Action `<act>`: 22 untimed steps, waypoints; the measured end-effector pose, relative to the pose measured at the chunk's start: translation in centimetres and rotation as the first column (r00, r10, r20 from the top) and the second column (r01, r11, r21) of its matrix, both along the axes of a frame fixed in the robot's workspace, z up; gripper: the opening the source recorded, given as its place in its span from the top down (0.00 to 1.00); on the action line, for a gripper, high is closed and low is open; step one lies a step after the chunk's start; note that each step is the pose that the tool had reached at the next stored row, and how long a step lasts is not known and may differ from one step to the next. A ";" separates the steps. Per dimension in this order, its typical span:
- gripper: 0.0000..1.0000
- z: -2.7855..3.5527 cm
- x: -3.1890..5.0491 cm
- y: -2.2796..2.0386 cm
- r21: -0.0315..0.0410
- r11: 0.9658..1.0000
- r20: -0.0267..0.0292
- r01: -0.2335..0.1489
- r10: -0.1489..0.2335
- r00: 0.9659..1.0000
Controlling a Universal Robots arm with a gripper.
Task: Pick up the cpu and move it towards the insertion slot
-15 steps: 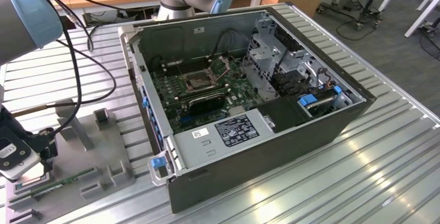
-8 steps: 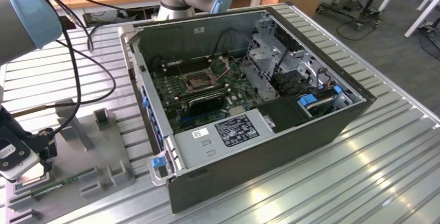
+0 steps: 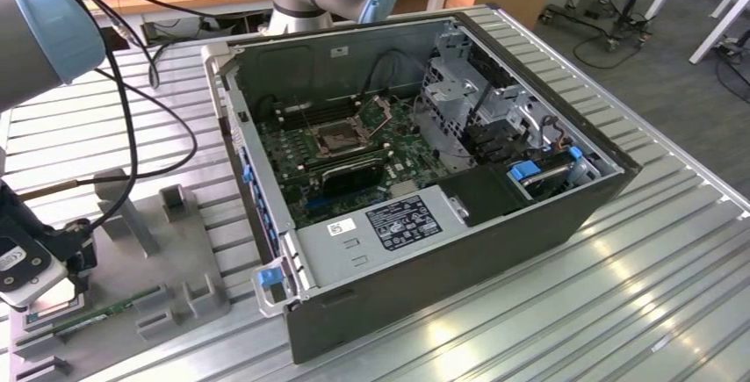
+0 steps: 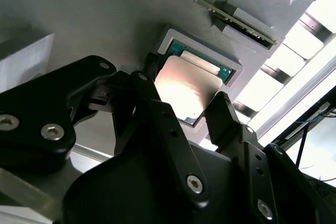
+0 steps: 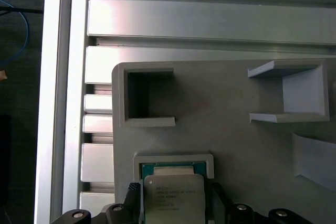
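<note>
The cpu (image 4: 185, 92) is a silvery square chip with a green rim, lying at the recess of a grey nest (image 4: 170, 38) on the fixture plate. My gripper (image 4: 181, 95) straddles it, its black fingers (image 4: 144, 85) pressed against two opposite sides. The first wrist view shows the cpu (image 5: 173, 192) between the same fingers (image 5: 135, 198); I cannot tell if it is lifted off the nest. In the exterior view, my gripper (image 3: 65, 290) is low at the far left. The insertion slot (image 3: 341, 137) lies on the motherboard inside the open case.
The open computer case (image 3: 469, 250) stands mid-table on a slatted metal top (image 3: 656, 312). The grey fixture plate (image 5: 236, 129) carries raised brackets (image 5: 286, 93) and an open pocket (image 5: 149, 95). A long green memory stick (image 3: 105, 312) lies beside the nest. Cables (image 3: 129, 118) hang from the arm.
</note>
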State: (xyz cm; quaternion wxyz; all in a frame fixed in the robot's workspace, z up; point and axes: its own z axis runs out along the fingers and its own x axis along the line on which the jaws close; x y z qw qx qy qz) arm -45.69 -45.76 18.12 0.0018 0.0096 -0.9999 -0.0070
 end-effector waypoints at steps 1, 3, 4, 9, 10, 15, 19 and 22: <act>0.36 0.00 0.00 0.00 0.000 1.000 0.000 0.000 0.000 1.000; 0.36 0.00 0.00 0.00 0.000 1.000 0.000 0.000 0.000 1.000; 0.36 0.00 0.00 0.00 0.000 1.000 0.000 0.000 0.000 1.000; 0.44 0.00 0.00 0.00 0.000 1.000 0.000 0.000 0.000 1.000; 0.44 0.00 0.00 0.00 0.000 1.000 0.000 0.000 0.000 1.000; 0.45 -0.01 0.00 0.00 0.000 1.000 0.000 0.000 0.000 1.000; 0.45 -0.02 0.00 0.00 0.000 1.000 0.000 0.000 0.000 1.000; 0.45 -0.02 0.00 0.00 0.000 1.000 0.000 0.000 0.000 1.000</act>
